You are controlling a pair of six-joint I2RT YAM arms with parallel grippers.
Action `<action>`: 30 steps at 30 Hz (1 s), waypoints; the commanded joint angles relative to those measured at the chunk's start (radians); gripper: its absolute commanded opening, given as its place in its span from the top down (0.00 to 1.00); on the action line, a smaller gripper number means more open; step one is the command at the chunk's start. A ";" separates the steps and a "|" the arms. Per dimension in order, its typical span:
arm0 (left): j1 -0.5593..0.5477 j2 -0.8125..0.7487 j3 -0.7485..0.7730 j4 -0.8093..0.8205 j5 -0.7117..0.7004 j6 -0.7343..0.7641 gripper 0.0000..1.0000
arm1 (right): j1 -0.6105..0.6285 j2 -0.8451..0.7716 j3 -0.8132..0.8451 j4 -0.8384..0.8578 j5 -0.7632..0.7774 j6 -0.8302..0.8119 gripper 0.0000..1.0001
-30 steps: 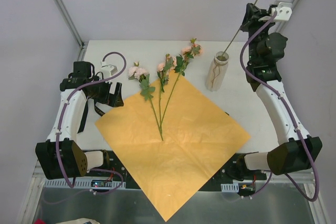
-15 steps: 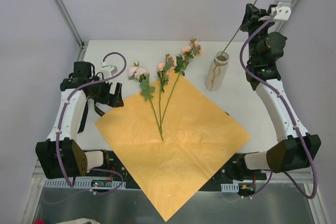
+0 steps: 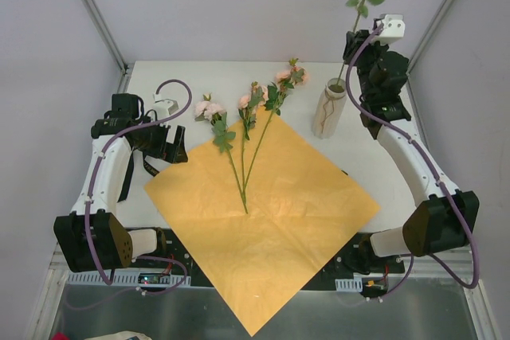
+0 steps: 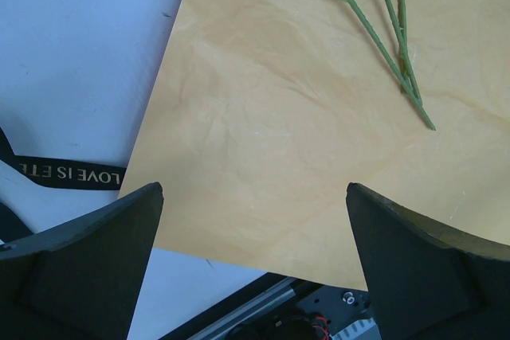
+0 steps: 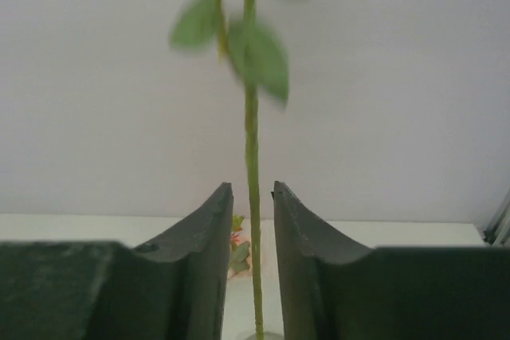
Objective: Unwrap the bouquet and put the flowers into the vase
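Left claw [image 4: 255,264] gapes wide over the orange paper [image 4: 263,157], where three flowers [image 3: 243,129] lie short of the vase [image 3: 332,109]. Farther back, right claw [image 5: 253,197] stands slightly parted around a fourth stem [image 5: 253,276] set in the vase. Only the wrist view shows that gap, and the stem's top is cut off above.

Showing a warm orange-yellow across the paper sheet [image 3: 263,205], plain and faintly creased. Blooming peach-pink at the heads of the flowers [image 3: 246,102], running green along stems and leaves. Wearing pale beige on the vase [image 3: 329,113], with thin darker lines curving down its side. Carrying pale printed capitals along the black ribbon [image 4: 68,173]. Staying white over the table [image 3: 183,73], and looping purple in the arm cable [image 3: 170,81].
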 commanded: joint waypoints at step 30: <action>0.011 -0.027 0.003 -0.024 -0.034 0.013 0.01 | 0.536 0.304 0.086 -0.465 0.060 0.084 0.30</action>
